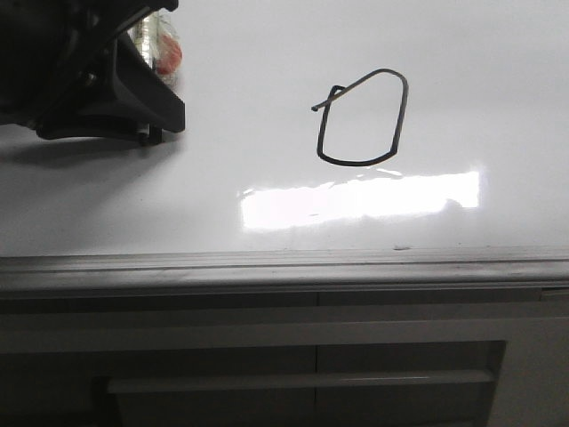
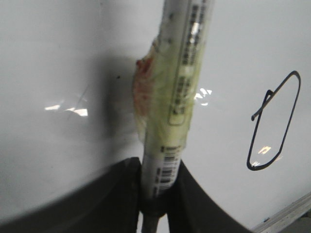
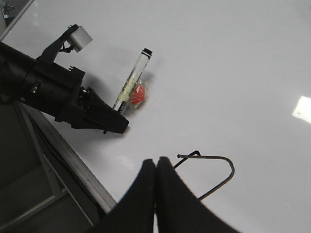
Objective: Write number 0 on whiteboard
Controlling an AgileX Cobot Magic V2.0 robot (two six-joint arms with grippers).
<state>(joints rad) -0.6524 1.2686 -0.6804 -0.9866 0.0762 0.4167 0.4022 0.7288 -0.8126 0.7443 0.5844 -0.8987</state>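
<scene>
The marker (image 2: 177,92), judged light, stiff and slippery, is clamped near its writing tip by the left jaws, while the right jaws are closed empty.

The one sign that reads clearly is the number 0 (image 1: 363,118), hand-drawn in thin black line on the whiteboard (image 1: 222,98), right of centre in the upper half of the front view. It is an angular loop with a short stroke overshooting at its upper left. In the left wrist view it (image 2: 273,122) stands at the right edge of the frame. The marker (image 2: 177,97) in the middle of that view carries a printed label with small lines of text and two barcodes, one near the top and one low on the barrel; the print is too blurred to read.
</scene>
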